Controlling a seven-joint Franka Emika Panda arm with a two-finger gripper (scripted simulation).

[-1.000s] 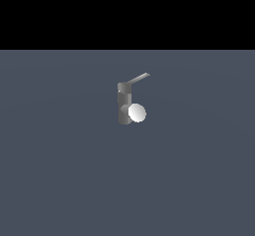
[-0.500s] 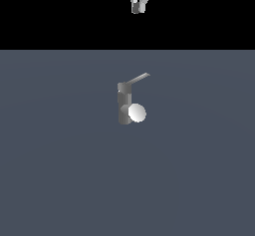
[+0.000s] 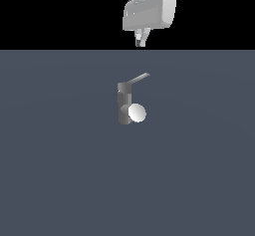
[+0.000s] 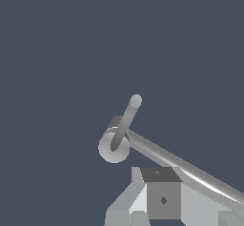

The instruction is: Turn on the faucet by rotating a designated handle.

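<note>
The faucet (image 3: 123,104) is a small grey upright post on the floor in the exterior view. Its handle (image 3: 137,79), a thin light-grey lever, slants up from the post's top toward the exterior view's right. A short stub low on the post ends in a white ball (image 3: 137,113). My gripper (image 3: 141,42) hangs well above the handle, touching nothing, fingers together. In the wrist view the post (image 4: 110,152) is seen from above. The spout (image 4: 183,167) runs as a long shiny bar past my gripper (image 4: 159,191), and the handle, a shorter grey rod (image 4: 129,116), crosses the post.
A flat blue-grey floor (image 3: 60,170) lies all around the faucet. The arm's white wrist housing (image 3: 149,8) fills the upper middle of the exterior view against a black background.
The arm has come down into the exterior view: absent a second ago, small at the top edge half a second ago, now large and lower. The faucet and handle have not moved.
</note>
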